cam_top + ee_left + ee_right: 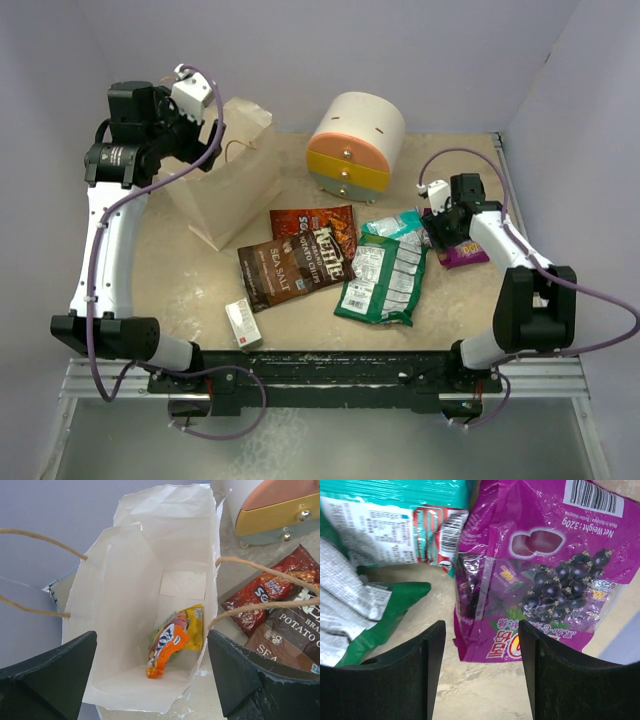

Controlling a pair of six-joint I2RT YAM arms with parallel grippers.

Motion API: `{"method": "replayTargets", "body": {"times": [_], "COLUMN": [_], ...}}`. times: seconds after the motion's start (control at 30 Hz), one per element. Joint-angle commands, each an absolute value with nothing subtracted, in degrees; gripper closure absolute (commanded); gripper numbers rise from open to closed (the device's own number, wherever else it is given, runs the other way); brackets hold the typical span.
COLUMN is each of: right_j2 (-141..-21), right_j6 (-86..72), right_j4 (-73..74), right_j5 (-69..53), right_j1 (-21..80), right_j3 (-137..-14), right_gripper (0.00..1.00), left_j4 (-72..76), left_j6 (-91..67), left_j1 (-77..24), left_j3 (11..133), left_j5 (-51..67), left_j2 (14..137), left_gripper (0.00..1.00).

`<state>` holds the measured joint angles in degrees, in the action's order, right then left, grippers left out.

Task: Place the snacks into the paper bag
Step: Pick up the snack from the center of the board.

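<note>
From above, your left gripper (192,97) hangs over the mouth of the bag (225,185), which stands upright at the back left of the table. The two chip bags (305,250) lie just right of the bag's foot and the green bag (385,280) farther right. Your right gripper (441,217) is well right of the bag, down at the purple pack (463,252). In the left wrist view, the left gripper (151,634) has its fingers spread wide with nothing between them. Straight below, inside the bag (115,605), an orange pack (165,650) and a yellow pack (195,625) lie crumpled on the bottom, so I judge this arm's drop is done and you need only lift clear of the string handles. In the right wrist view, the right gripper (481,625) is also spread, its fingers either side of the lower left edge of the purple pack (540,570), not yet pinching. That pack is flat, glossy and crinkled, printed with grapes. The step in hand looks like its pickup: lower, close on that edge, then carry it to the bag. The film looks slippery, so take a good bite.
</note>
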<state>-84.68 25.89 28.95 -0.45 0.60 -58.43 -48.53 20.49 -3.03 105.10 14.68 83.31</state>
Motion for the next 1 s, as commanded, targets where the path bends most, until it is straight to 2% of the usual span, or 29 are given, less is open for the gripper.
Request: {"method": "replayTargets", "body": {"times": [0.0,0.37,0.6,0.73,0.87,0.97], "right_j2": [-87.38,-92.35,-92.77,-90.51,-87.29,-83.97], "right_j6": [25.60,24.46,23.15,22.57,22.20,22.42], "right_j4": [26.69,25.02,25.25,28.00,32.13,33.83], "right_j5": [7.94,7.14,9.40,7.56,2.28,0.66], "right_j1": [1.08,2.19,2.22,2.20,2.20,2.22], "right_j3": [-58.16,-55.11,-56.35,-58.27,-61.81,-64.04], "right_gripper": [0.38,0.45,0.68,0.83,1.00,1.00], "left_j4": [-48.87,-48.76,-48.37,-50.64,-53.23,-55.12], "left_j6": [19.95,20.20,22.31,23.87,26.21,28.90], "left_j1": [-2.89,-2.90,-2.98,-4.05,-9.14,-14.52], "left_j3": [103.95,99.15,98.72,98.67,99.57,99.03], "left_j5": [19.07,23.33,25.38,29.20,29.69,31.75], "left_j2": [79.74,77.19,76.45,76.26,75.85,75.52], "left_gripper": [0.06,0.02,0.00,0.01,0.00,0.00]}}
